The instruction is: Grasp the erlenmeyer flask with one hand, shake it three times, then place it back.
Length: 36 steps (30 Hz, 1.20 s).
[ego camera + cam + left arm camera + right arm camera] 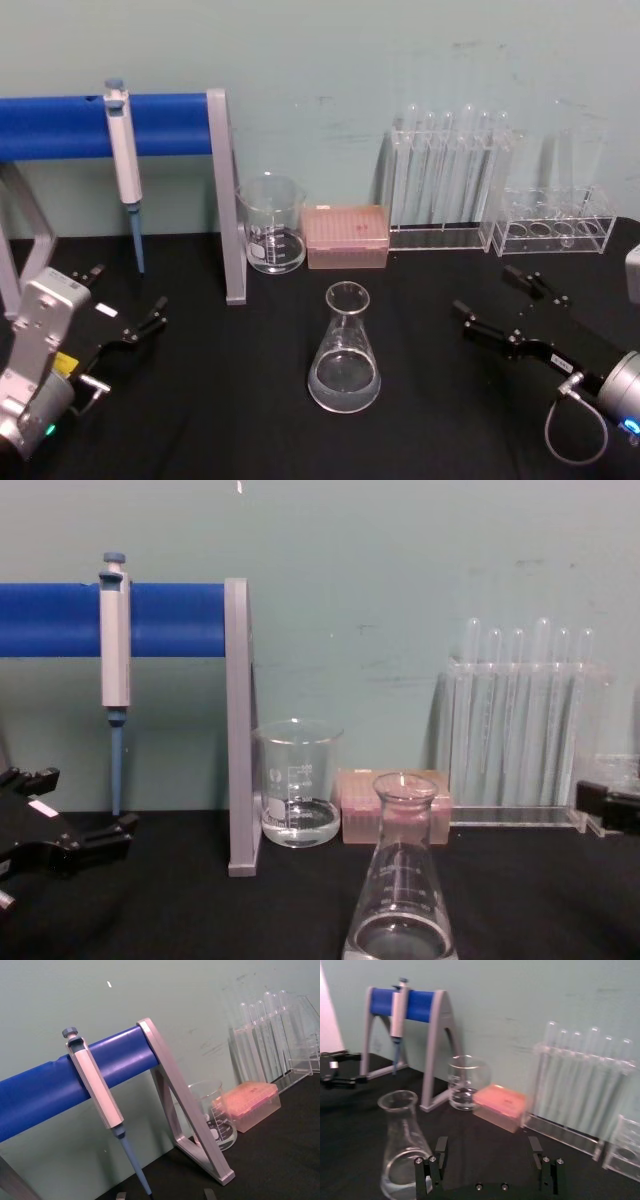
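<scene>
Glass erlenmeyer flask (345, 352), conical with a flared rim, stands upright in front of the cylindrical beaker (271, 225). Spread and empty, the black right gripper (487, 292) sits right of that beaker; the left gripper (130, 287), also spread, left of it.

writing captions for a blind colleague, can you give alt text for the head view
An erlenmeyer flask stands upright, untouched, on the black table between the open left gripper and open right gripper. Behind it: a beaker, pink box, test tube rack and a pipette on a blue stand.

head: down onto table (200, 430) | chest: low, level | wrists: low, facing wall (350, 60) | shared: beaker (271, 225)
</scene>
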Tool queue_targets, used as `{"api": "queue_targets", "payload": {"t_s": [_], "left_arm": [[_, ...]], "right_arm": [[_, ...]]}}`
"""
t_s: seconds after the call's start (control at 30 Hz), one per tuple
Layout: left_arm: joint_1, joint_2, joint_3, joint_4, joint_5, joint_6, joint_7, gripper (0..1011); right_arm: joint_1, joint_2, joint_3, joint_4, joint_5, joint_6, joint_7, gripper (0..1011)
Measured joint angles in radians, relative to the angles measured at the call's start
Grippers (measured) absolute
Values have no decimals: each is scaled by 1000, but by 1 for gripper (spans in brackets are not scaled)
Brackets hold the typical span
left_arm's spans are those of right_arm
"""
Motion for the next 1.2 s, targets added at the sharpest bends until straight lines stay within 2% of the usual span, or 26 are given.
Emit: {"api": "queue_targets", "payload": {"t_s": [0.2, 0.57, 1.2], "left_arm": [[0, 0, 0, 0, 0, 0, 0, 1001], [0, 0, 0, 0, 0, 0, 0, 1001], [0, 0, 0, 0, 0, 0, 0, 1001]], "right_arm": [[18, -5, -19, 2, -14, -12, 80, 1000], [63, -29, -47, 35, -40, -19, 180, 1000], [158, -74, -116, 131, -46, -19, 282, 1000]]}}
